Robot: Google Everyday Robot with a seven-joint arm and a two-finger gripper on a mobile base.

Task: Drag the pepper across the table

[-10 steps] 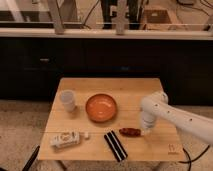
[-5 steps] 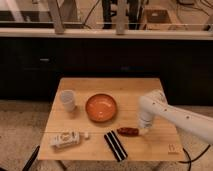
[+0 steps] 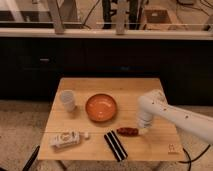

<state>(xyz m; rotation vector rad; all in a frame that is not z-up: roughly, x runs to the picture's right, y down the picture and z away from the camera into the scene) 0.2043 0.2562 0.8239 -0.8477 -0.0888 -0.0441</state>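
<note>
The pepper (image 3: pixel 127 131), small and dark red-brown, lies on the light wooden table (image 3: pixel 145 90) toward the front right, just below the orange bowl. My white arm reaches in from the right and bends down to the tabletop. Its gripper (image 3: pixel 143 131) is shut and sits low at the pepper's right end, touching it or nearly so. Whether the pepper is pinched is hidden by the gripper body.
An orange bowl (image 3: pixel 101 107) stands mid-table with a white cup (image 3: pixel 67 100) to its left. A black striped bar (image 3: pixel 115 145) lies just left of the pepper near the front edge. A white packet (image 3: pixel 66 139) sits at the front left. A dark cabinet stands behind the table.
The gripper and the pepper have shifted slightly to the left along the table. Everything else has stayed put.
</note>
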